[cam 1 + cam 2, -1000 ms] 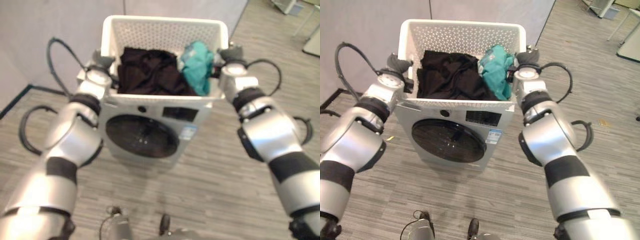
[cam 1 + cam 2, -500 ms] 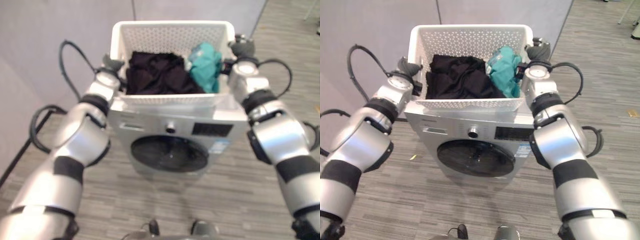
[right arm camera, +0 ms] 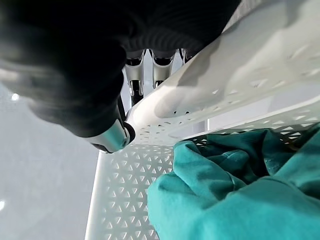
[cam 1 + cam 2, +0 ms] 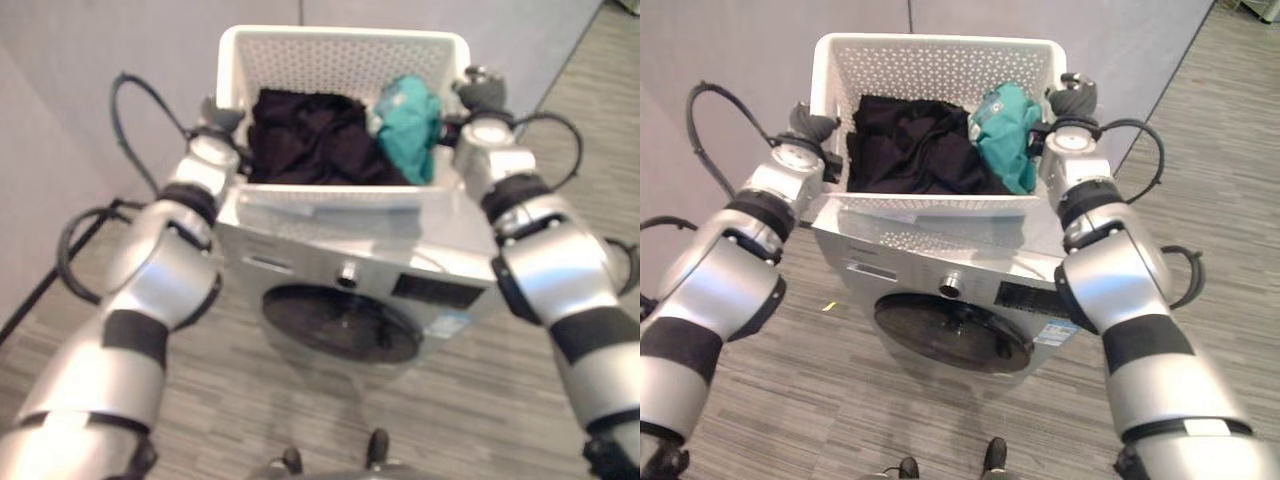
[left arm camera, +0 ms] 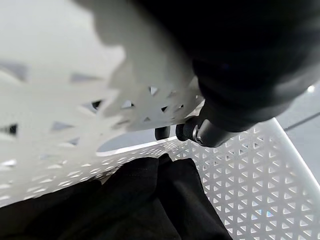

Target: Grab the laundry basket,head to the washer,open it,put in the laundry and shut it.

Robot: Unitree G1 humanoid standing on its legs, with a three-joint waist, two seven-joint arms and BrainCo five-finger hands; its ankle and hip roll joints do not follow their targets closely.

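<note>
Laundry basket (image 4: 936, 70), dark and teal clothes inside, gripped at both rims by left hand (image 4: 812, 127) and right hand (image 4: 1072, 98), now closer above washer (image 4: 950, 300), door unopened.

No text, number or sign can be read. The washer (image 4: 940, 300) carries a dark display panel (image 4: 1040, 300) right of its knob (image 4: 952, 287), a pale strip (image 4: 872, 271) left of it, and a small sticker (image 4: 1060, 333) below the panel, beside the door (image 4: 952, 333); whatever is printed on them is too small and blurred to make out. The basket (image 4: 936, 66) bears a punched pattern, no lettering.
</note>
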